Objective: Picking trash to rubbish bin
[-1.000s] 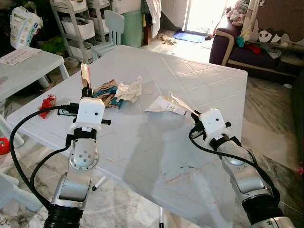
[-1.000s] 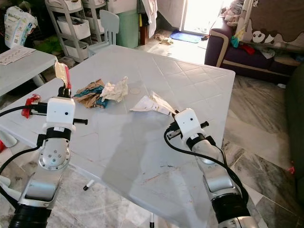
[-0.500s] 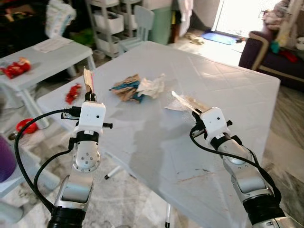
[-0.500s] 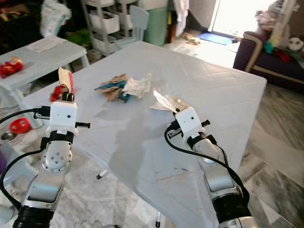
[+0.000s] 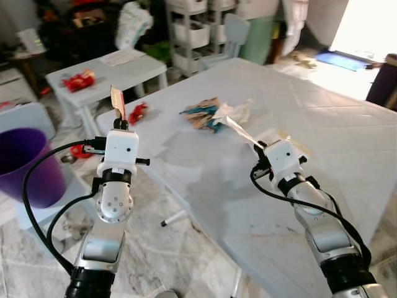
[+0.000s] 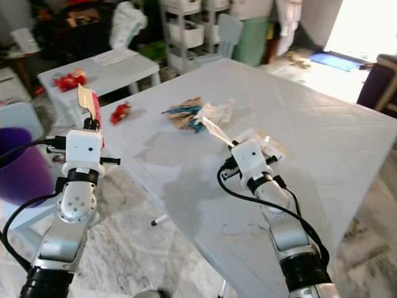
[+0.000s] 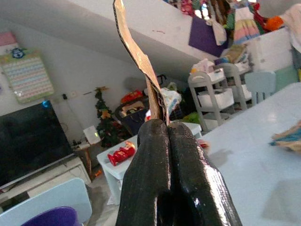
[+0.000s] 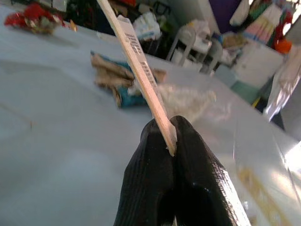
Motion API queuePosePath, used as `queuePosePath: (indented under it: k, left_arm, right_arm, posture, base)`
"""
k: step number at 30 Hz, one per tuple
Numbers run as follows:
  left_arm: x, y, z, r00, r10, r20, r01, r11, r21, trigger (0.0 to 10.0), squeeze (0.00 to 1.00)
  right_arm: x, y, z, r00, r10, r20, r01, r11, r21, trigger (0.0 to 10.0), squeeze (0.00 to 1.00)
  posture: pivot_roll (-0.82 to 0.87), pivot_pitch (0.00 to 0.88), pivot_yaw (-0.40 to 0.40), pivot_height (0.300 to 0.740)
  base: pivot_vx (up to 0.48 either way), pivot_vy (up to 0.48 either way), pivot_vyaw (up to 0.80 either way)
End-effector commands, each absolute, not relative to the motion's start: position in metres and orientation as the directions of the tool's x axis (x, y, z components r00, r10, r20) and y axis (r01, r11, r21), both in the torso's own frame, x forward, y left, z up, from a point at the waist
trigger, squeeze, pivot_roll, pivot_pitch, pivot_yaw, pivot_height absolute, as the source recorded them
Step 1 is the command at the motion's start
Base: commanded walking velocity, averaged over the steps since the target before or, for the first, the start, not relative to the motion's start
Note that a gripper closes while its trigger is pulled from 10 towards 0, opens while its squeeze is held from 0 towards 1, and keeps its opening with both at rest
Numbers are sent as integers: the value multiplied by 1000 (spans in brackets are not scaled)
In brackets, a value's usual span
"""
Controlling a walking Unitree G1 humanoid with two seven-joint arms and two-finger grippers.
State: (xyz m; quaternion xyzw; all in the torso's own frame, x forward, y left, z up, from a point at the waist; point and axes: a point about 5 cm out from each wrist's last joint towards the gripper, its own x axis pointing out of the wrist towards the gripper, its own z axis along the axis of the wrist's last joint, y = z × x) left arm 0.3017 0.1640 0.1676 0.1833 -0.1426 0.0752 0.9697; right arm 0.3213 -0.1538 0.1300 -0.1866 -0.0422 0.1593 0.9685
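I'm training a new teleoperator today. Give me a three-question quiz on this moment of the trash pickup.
1. True or false: the left gripper is shut on a flat piece of cardboard.
2. What does the right gripper hold: (a) a red packet, (b) a flat white wrapper, (c) nothing?
3. Fill in: the purple bin stands on the robot's ____ side.

Key: 1 true; 2 b; 3 left.

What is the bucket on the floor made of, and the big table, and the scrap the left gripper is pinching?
The bucket looks like smooth purple plastic, one even colour. The table seems to be pale moulded plastic with a faint sheen and a diamond pattern pressed in. The scrap in the left gripper looks like brown cardboard, stiff with a dull torn edge.
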Motion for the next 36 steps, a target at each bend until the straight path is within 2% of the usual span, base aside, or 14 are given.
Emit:
queuePosePath:
  k: [1, 22, 36]
  left_arm:
    - [303, 166, 169, 950, 100, 297, -201, 922, 331, 0, 0]
    - [307, 170, 171, 951, 124, 285, -212, 929, 304, 0, 0]
    - [308, 167, 171, 953, 114, 282, -191, 946, 262, 0, 0]
  right_arm:
    - [322, -153, 139, 943, 328, 54, -284, 880, -380, 0, 0]
    - [321, -154, 144, 938, 339, 70, -287, 876, -387, 0, 0]
    - [321, -152, 148, 932, 354, 81, -299, 875, -380, 0, 0]
  posture:
    - [12, 0, -27, 740]
    - [6, 0, -32, 740]
    - [5, 0, -31, 740]
  base:
    - [0, 0, 800]
    - [0, 0, 800]
    - [0, 0, 0]
